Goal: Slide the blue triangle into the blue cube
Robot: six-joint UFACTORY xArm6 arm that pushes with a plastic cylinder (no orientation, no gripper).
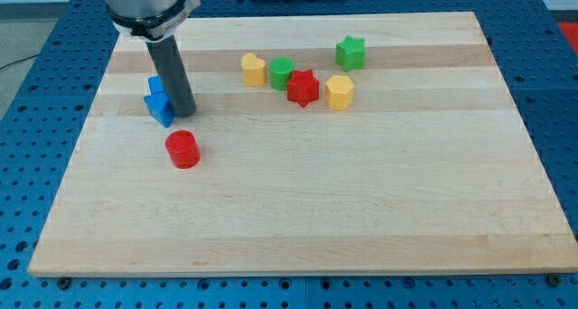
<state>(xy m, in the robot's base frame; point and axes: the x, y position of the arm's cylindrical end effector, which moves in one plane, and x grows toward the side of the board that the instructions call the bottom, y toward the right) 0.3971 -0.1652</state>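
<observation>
Your wooden board (298, 210), itemised from the view's left:
- Blue triangle block (160, 109), touching the blue cube (156, 86) just above it; the rod hides part of each.
- My tip (185, 116), the end of a straight dark rod with nothing to open or close, pressed at their right side.
- Red cylinder (182, 149), just below.
- Yellow block (254, 70), green cylinder-like block (282, 72), red star (303, 88), yellow hexagonal block (340, 91), clustered.
- Green star (350, 51), uppermost.
</observation>
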